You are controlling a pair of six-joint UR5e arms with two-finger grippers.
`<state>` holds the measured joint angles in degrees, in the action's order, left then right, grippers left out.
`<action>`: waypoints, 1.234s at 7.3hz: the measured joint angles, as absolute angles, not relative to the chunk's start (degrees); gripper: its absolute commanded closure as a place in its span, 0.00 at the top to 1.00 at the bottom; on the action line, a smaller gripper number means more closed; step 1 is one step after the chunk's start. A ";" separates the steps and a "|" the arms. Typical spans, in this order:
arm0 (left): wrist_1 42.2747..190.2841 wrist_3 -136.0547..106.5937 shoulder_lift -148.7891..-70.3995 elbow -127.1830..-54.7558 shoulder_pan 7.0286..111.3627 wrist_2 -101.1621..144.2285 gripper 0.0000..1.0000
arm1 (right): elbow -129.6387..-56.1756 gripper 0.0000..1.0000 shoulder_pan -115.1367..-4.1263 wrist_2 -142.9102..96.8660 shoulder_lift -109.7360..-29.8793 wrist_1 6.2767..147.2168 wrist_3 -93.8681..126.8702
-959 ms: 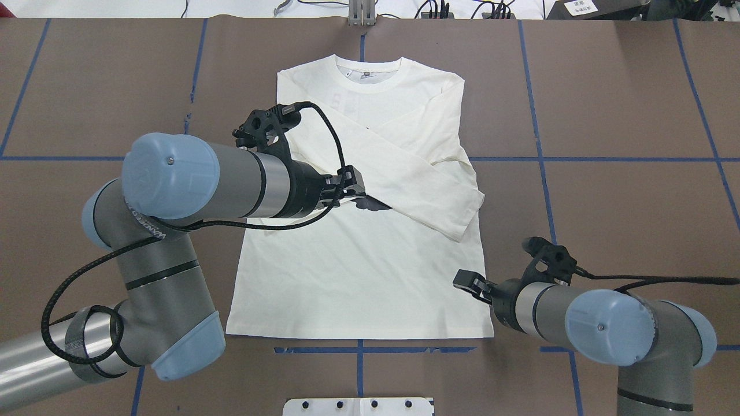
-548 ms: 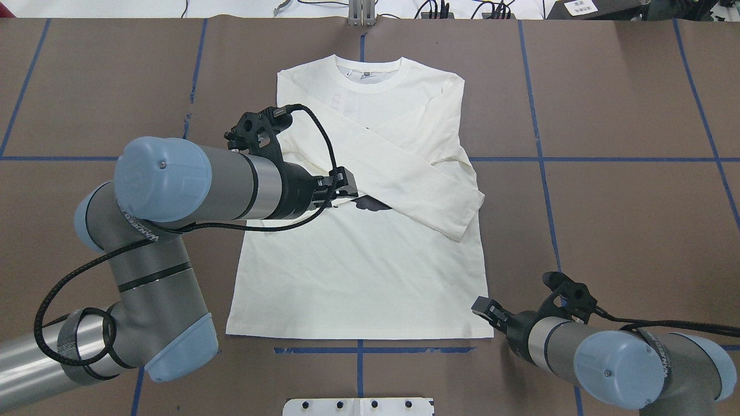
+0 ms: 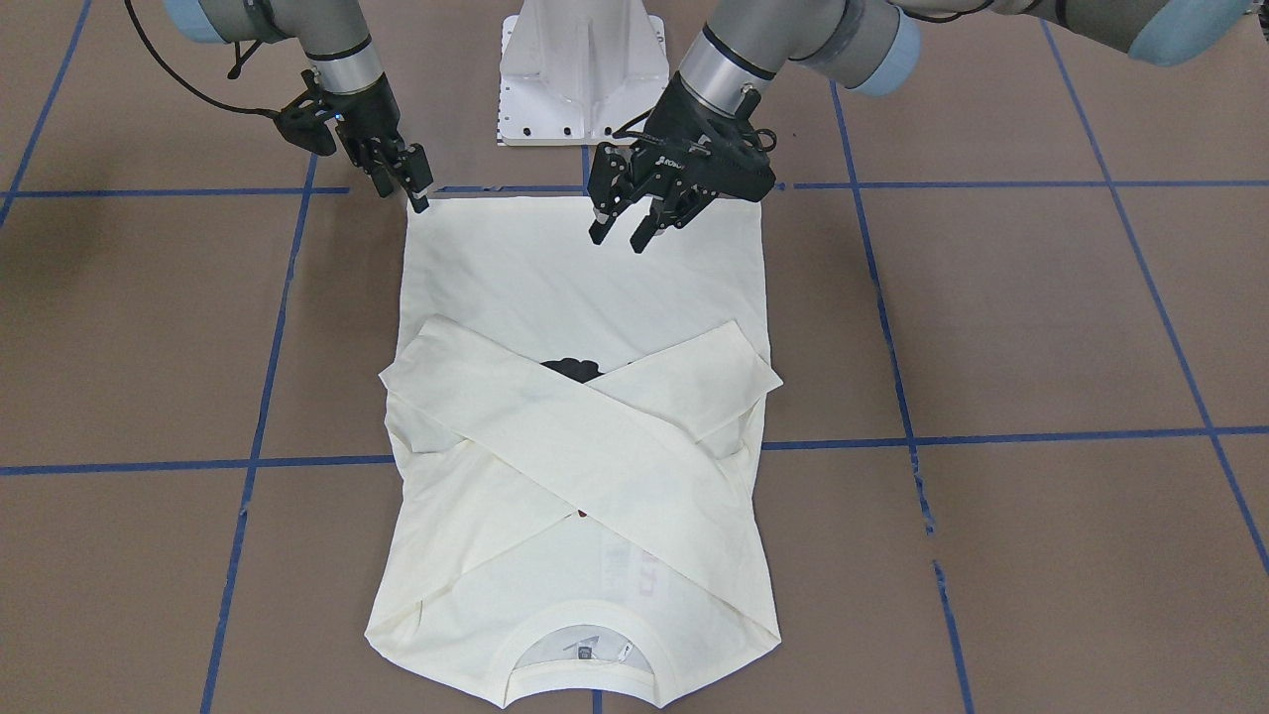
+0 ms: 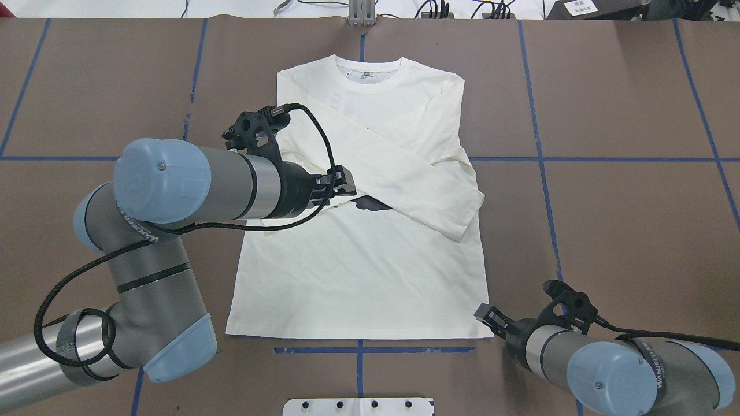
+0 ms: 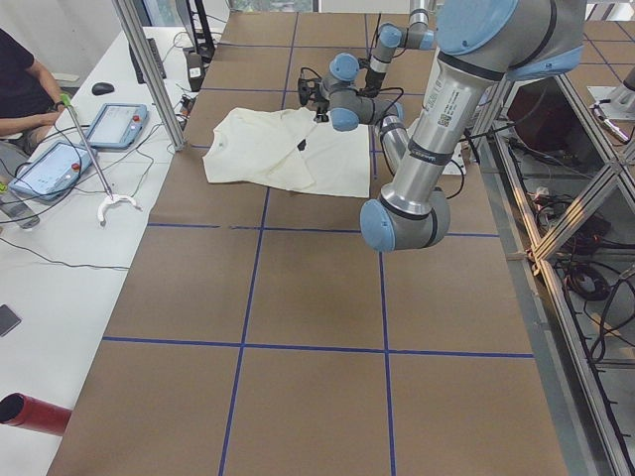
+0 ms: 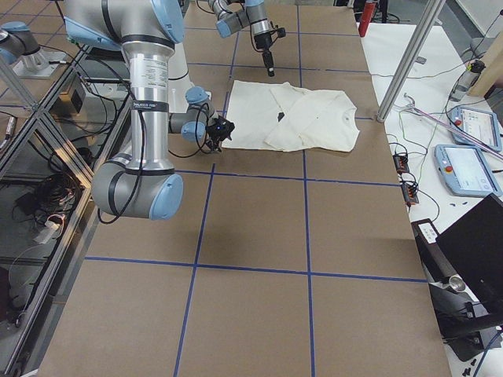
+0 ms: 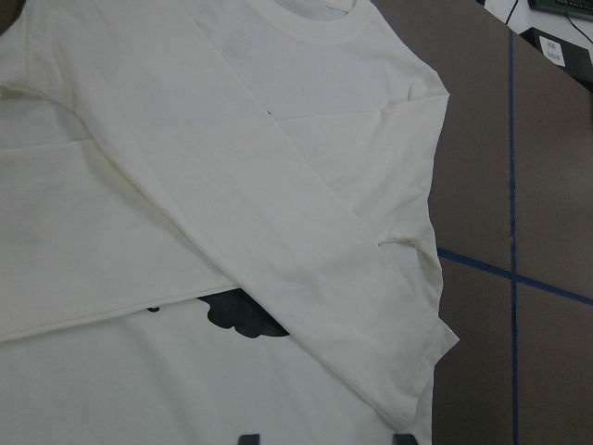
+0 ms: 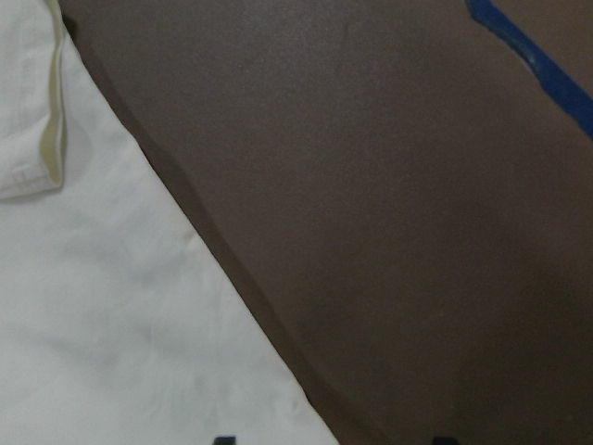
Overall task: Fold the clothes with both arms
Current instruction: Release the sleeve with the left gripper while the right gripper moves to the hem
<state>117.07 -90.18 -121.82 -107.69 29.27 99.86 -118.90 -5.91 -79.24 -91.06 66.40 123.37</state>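
Observation:
The cream-white shirt [image 4: 358,277] lies flat on the brown table, collar away from me, both sleeves crossed over the chest. A patch of its black print [image 4: 370,203] shows under the crossed sleeves. My left gripper [image 4: 347,188] hovers above the shirt's middle, open and empty; from the front it [image 3: 617,241] hangs over the hem half. My right gripper [image 4: 481,313] is low at the hem corner on my right, open, its fingertips [image 3: 421,201] at the cloth's edge. The right wrist view shows that shirt edge [image 8: 139,306] running between the fingertips.
The white pedestal base [image 3: 580,69] stands at the table's near edge behind the hem. Blue tape lines [image 4: 537,159] grid the brown surface. A person [image 5: 20,89] sits at a side bench with tablets [image 5: 114,124] beyond the collar end.
The right arm drew back toward me and lowered, bringing its gripper from beside the shirt's side edge to the hem corner. The left gripper shifted slightly left over the shirt.

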 measured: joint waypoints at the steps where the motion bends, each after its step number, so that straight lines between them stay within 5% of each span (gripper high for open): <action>1: 117.07 -90.18 -121.79 -107.67 29.27 99.85 0.58 | -118.91 0.73 -5.52 -79.21 -90.88 66.49 123.37; 3: 117.07 -90.18 -121.71 -107.67 29.27 99.87 0.58 | -118.73 0.58 -4.91 -79.19 -90.44 66.53 123.32; 5: 117.07 -90.18 -121.55 -107.68 29.27 99.92 0.58 | -118.60 0.20 -4.30 -79.19 -90.42 66.56 123.37; 7: 117.18 -90.19 -121.04 -107.77 29.27 99.99 0.58 | -118.57 0.00 -4.17 -79.19 -90.42 66.63 123.34; 9: 117.24 -90.25 -120.62 -108.01 29.31 100.02 0.58 | -118.60 0.00 -4.20 -79.10 -90.44 66.70 123.29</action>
